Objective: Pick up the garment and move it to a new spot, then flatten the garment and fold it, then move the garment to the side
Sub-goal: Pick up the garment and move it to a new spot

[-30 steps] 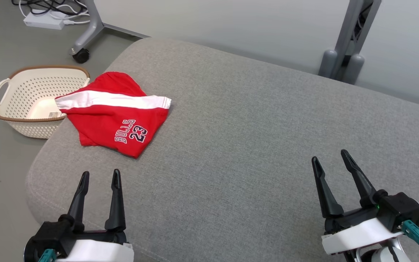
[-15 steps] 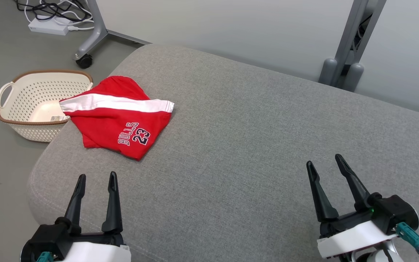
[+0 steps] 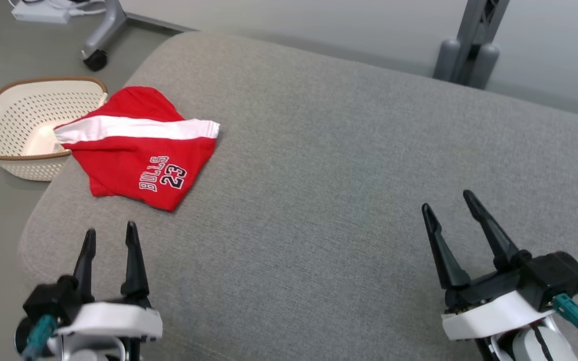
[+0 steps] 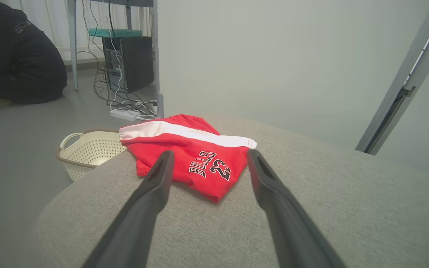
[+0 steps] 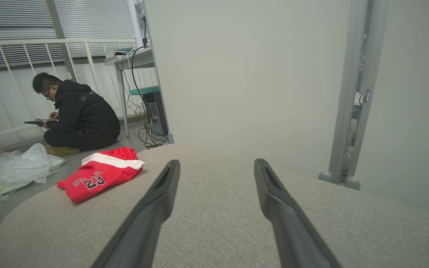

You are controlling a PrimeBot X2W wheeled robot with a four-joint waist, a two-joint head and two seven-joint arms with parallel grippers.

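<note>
Here we are, both arms low along the near edge of the grey padded surface [image 3: 319,175]. The left gripper [image 3: 110,228] sits by the near left corner and the right gripper [image 3: 446,199] towards the near right. Both sets of jaws are spread wide with nothing in them.

The garment [image 3: 133,155], red shorts with a white band, lies at the far left corner. It is loosely doubled over, and its left side spills past the left edge above the basket [image 3: 23,168] on the floor.

This looks like the first pick-up, and it looks like the left arm's job, since the left wrist view has the shorts framed right between its fingers.

- **Where to grip:** go for the near pointed corner, where the cloth sits fully on the padding. A tug on the overhanging side could drag the lot into the basket.
- **How to grip:** come in low, slide one finger under the hem and pinch through every layer.
- **Lifting:** go straight up before travelling, so the trailing cloth clears the upholstery.
- **Right arm:** it is well apart from the garment and could move in to take the white band's end, which would help the shorts land flatter.
</note>
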